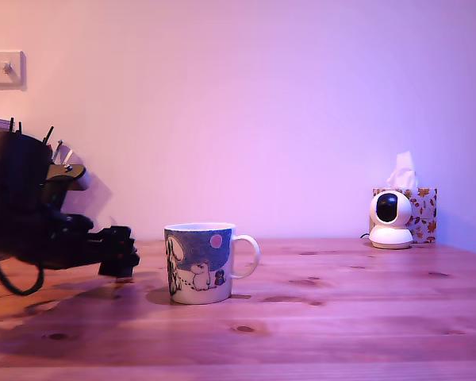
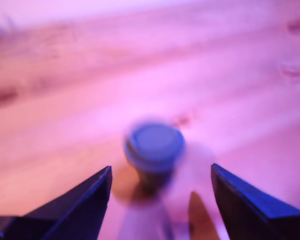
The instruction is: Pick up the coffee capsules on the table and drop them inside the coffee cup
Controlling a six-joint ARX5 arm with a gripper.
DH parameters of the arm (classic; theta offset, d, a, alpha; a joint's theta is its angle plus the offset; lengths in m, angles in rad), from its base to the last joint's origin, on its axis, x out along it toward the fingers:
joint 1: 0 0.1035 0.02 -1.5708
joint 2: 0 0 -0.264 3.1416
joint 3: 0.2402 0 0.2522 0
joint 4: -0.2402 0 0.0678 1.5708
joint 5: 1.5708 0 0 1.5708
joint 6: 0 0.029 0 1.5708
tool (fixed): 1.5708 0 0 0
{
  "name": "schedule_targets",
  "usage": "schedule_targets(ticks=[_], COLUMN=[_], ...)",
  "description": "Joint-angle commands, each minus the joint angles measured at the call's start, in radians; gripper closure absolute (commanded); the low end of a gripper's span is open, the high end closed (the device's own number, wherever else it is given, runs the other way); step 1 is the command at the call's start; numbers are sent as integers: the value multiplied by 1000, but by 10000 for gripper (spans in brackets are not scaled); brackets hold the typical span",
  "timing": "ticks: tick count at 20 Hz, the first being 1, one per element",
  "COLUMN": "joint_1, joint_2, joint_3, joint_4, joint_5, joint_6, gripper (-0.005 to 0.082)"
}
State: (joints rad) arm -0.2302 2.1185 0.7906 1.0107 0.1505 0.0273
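Jaws (image 2: 160,175) wide, low over tabletop (image 1: 341,317).
Capsule (image 2: 154,149) upright btwn jaws, untouched, blurred in wrist view. Mug (image 1: 200,263) nearby, to the exterior view's right of jaws.

White mug (image 1: 198,263) with blue-grey cartoon art, pink circle, upright on wooden table (image 1: 341,317), handle toward exterior view's right. One blurred dark capsule (image 2: 154,150) standing on the wood, rimmed top up.
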Motion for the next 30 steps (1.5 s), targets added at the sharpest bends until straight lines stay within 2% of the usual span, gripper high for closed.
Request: schedule_targets(ticks=[1, 12, 20, 21, 24, 26, 28, 30], joint_1=[6, 6, 6, 6, 6, 6, 6, 6], joint_2=[51, 114, 114, 114, 114, 114, 114, 114], joint_3=[11, 148, 160, 160, 160, 160, 160, 160], joint_4=[5, -69, -128, -129, -141, -147, -151, -149], joint_5=[-2, 5, 5, 5, 5, 5, 5, 5], joint_6=[-5, -11, -9, -9, -9, -9, -9, -9], gripper=[196, 198, 204, 227, 402, 484, 541, 559])
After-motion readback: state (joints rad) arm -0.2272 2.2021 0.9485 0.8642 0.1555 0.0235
